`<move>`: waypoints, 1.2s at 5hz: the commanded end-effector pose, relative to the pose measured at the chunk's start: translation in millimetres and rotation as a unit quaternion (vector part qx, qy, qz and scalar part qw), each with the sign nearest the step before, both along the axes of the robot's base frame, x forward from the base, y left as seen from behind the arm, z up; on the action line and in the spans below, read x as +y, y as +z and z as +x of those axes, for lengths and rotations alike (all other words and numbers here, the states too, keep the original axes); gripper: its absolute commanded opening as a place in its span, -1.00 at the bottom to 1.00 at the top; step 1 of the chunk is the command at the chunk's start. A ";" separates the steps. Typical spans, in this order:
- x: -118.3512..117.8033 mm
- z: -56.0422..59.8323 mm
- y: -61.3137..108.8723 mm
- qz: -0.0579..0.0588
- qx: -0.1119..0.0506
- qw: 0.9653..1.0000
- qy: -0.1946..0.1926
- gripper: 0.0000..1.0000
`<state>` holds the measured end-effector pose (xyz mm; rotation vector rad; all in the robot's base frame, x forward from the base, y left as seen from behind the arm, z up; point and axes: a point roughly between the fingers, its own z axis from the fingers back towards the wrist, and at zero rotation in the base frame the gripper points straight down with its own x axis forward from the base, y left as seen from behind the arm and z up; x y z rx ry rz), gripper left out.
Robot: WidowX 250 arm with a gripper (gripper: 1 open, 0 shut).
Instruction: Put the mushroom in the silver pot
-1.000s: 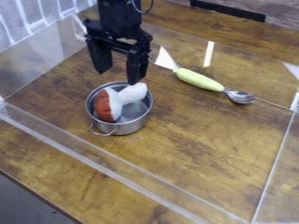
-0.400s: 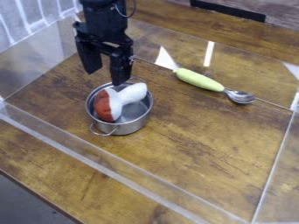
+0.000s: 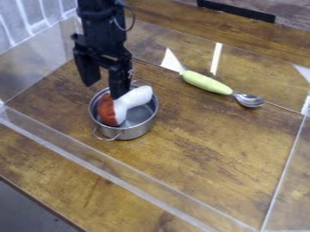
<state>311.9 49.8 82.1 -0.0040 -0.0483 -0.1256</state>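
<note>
Toy mushroom (image 3: 130, 101): inside silver pot (image 3: 141, 125), cap end low, stem propped on or over the rim, can't tell which. Clock as seen in the camera view, 12 at top. Long axis runs 8 to 2: red-brown cap at 8, white stem end at 2. Pot on wooden bench (image 3: 218, 172), wire loop handle at its 7 o'clock side.

Pincer (image 3: 104, 87): wide, fingers apart, nothing gripped. Mushroom lies from it toward 5 o'clock, just beside in view; one fingertip overlaps the pot's far rim area, contact unclear. Only one arm, so that's the nearer one.

Yellow-green spoon handle (image 3: 206, 83) off at pot's 2 o'clock, its metal bowl toward 3.

Judgement: grasp still to come; next move likely further down, toward mushroom. Risk: fingertip snags stem or rim, tips pot.
</note>
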 end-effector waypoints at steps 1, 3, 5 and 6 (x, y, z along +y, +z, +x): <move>-4.7 3.6 7.5 0.006 -0.032 0.999 -0.010 1.00; -33.0 19.0 5.4 0.008 -0.030 0.999 0.038 1.00; -21.6 27.0 20.2 0.009 -0.045 0.996 0.073 1.00; -16.6 28.7 35.1 0.010 -0.061 0.995 0.079 1.00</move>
